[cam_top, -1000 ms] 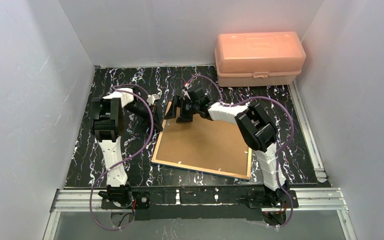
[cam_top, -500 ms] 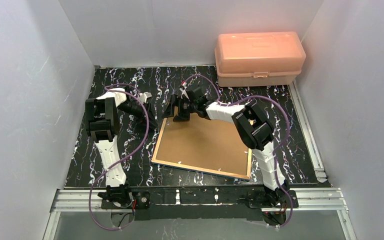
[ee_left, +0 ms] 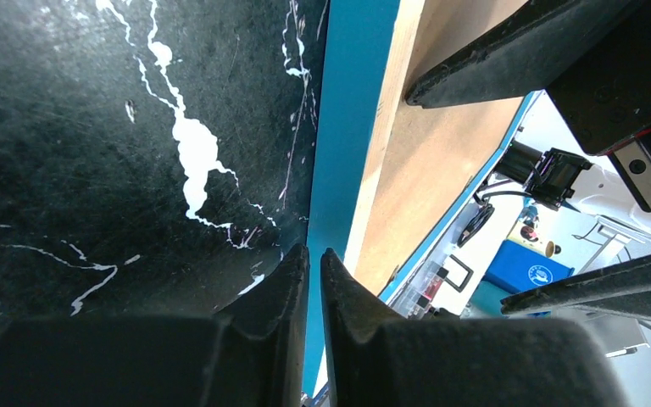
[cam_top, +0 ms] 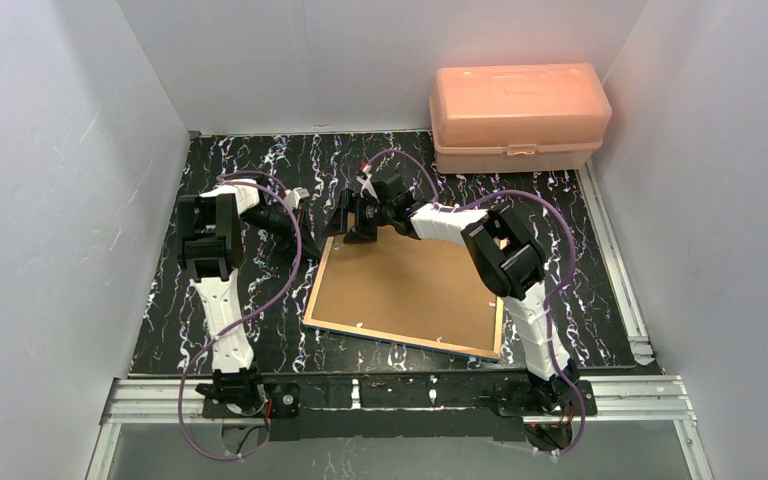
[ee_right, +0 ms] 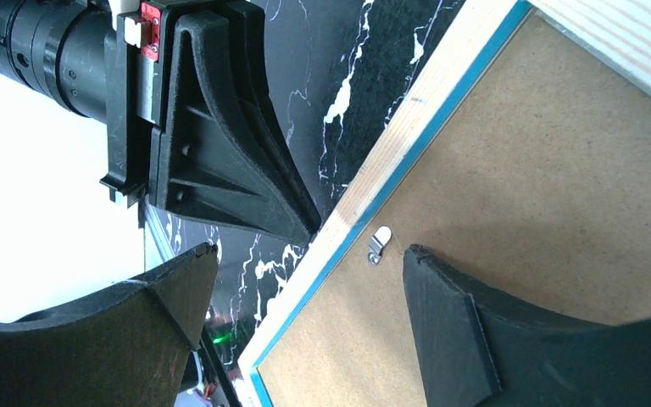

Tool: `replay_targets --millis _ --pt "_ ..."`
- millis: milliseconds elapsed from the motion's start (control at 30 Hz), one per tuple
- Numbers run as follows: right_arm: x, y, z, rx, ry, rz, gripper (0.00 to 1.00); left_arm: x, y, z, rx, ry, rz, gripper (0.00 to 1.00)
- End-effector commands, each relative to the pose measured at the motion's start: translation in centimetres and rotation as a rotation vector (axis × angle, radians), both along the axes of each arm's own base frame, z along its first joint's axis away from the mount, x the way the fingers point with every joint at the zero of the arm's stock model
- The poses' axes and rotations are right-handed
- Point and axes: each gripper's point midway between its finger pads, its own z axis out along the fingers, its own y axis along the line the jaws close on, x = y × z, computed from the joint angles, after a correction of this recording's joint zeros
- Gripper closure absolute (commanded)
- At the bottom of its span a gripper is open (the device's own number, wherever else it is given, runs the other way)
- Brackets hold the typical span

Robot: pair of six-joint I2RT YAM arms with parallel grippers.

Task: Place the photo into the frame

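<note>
The frame [cam_top: 312, 300] lies face down on the black marbled table, its brown backing board [cam_top: 410, 285] up. The photo shows in no view. My left gripper [cam_top: 316, 242] is at the frame's far-left corner, shut, with its tips [ee_left: 314, 254] against the blue outer side [ee_left: 347, 127] and nothing between them. My right gripper [cam_top: 352, 222] hangs open over the same corner. In the right wrist view it [ee_right: 309, 253] straddles the wood-coloured edge [ee_right: 407, 127], one finger over the table and one over the backing board [ee_right: 559, 170], beside a small metal clip [ee_right: 379, 244].
A pink plastic box [cam_top: 517, 115] stands at the back right against the wall. White walls close in the table on three sides. A metal rail [cam_top: 615, 260] runs along the right edge. The two grippers nearly touch at the frame's corner.
My left gripper opened a little and shut again while its arm shifted slightly. The right gripper moved a bit toward the far-left corner. The frame has not moved.
</note>
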Motion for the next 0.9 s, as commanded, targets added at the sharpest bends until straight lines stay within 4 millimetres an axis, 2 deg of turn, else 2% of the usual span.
replay_targets --millis 0,867 --pt "-0.2 1.2 0.3 0.038 -0.008 0.039 0.12 -0.5 -0.6 0.0 -0.016 0.016 -0.012 0.92" --pt "-2.0 2.7 -0.3 0.080 0.031 0.138 0.15 -0.7 -0.4 -0.5 0.016 0.028 -0.008 0.96"
